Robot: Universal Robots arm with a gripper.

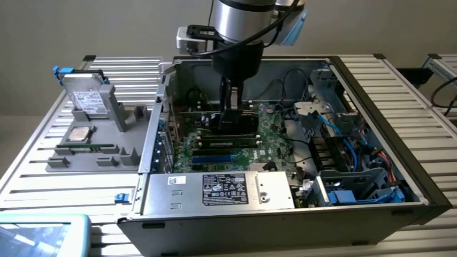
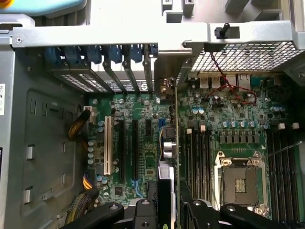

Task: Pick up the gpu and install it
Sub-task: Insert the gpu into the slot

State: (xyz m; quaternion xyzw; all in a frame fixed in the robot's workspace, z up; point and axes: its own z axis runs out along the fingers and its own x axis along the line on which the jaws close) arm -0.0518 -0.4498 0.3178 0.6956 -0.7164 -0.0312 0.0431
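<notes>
The arm (image 1: 239, 32) runs out past the exterior view's upper edge, above the open computer case (image 1: 421, 176). Inside, the gripper (image 1: 234, 107) and the dark gpu (image 1: 237, 124) clamped in it cover the motherboard (image 1: 271, 144) beneath, so whether the card's lower edge meets a slot cannot be told. From the wrist, the card shows edge-on, both faces hidden. The power supply label (image 1: 223, 189) carries print too small to read. A teal-rimmed object (image 1: 43, 230) at the exterior view's near left is cut off.

1. The silver-and-black arm's claw (image 1: 230, 107) reaches down into the open grey computer case (image 1: 271, 230), gripping the flat black gpu (image 1: 237, 123) over the green motherboard (image 1: 214, 152).
2. A silver hard drive with white label (image 1: 89, 100) stands in a grey holder (image 1: 93, 160) near the slatted metal worktop's (image 1: 43, 176) edge on the exterior view's left.
</notes>
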